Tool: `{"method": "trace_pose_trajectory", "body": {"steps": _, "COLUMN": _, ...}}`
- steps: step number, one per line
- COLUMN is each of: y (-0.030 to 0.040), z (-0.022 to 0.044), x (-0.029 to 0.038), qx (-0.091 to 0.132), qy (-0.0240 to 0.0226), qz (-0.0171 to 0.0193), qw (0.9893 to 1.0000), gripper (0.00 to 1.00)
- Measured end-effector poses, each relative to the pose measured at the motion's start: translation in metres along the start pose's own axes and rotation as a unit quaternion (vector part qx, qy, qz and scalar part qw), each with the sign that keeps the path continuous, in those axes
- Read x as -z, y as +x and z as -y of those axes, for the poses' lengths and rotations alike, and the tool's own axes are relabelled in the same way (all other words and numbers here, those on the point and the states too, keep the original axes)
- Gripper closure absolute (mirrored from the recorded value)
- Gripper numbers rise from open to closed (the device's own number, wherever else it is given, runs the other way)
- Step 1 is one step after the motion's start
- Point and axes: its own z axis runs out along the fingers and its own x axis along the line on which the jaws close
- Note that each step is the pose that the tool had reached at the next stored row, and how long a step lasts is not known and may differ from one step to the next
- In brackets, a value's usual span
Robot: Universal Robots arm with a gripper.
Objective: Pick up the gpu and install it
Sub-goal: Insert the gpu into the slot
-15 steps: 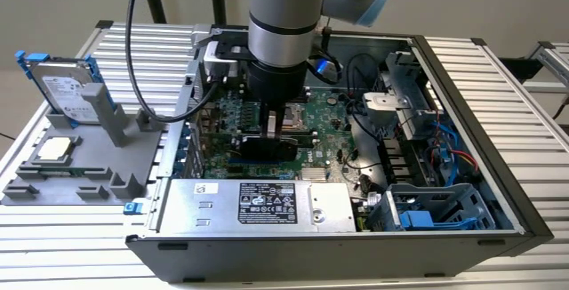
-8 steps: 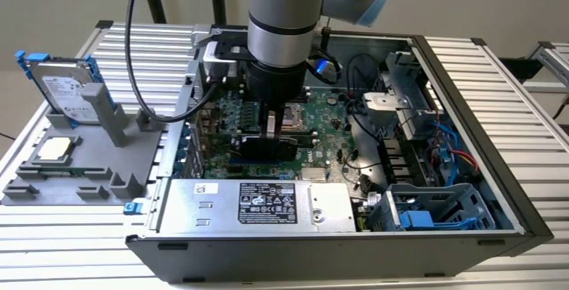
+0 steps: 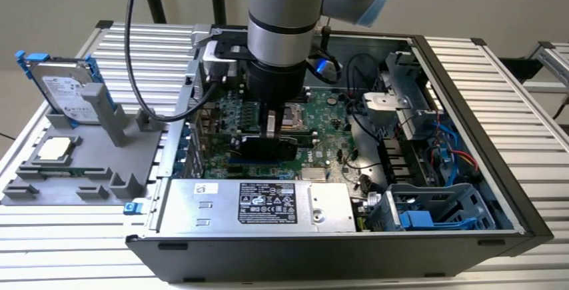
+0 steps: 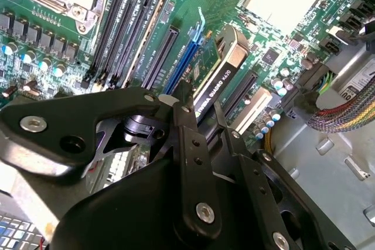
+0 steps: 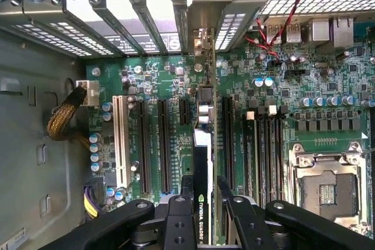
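The gpu stands on edge inside the open computer case, low over the green motherboard. My gripper is shut on its upper edge. In the first wrist view the black card, the gpu, runs in line with the long black expansion slots, with my gripper pinching it from both sides. In the second wrist view the gpu sits over a slot beside a blue slot, clamped by my gripper. Whether its lower edge is in the slot is hidden.
A silver hard drive with blue rails and a square silver chip rest on the grey fixture at the exterior view's left. The power supply, a drive cage, cables and the processor socket surround the slots.
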Motion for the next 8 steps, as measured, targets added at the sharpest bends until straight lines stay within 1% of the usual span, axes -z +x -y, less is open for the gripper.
{"method": "trace_pose_trajectory", "body": {"steps": 8, "y": -0.0022, "z": -0.0007, "x": 0.0000, "qx": 0.000, "qy": 0.0002, "qz": -0.0003, "qw": 1.0000, "gripper": 1.00}}
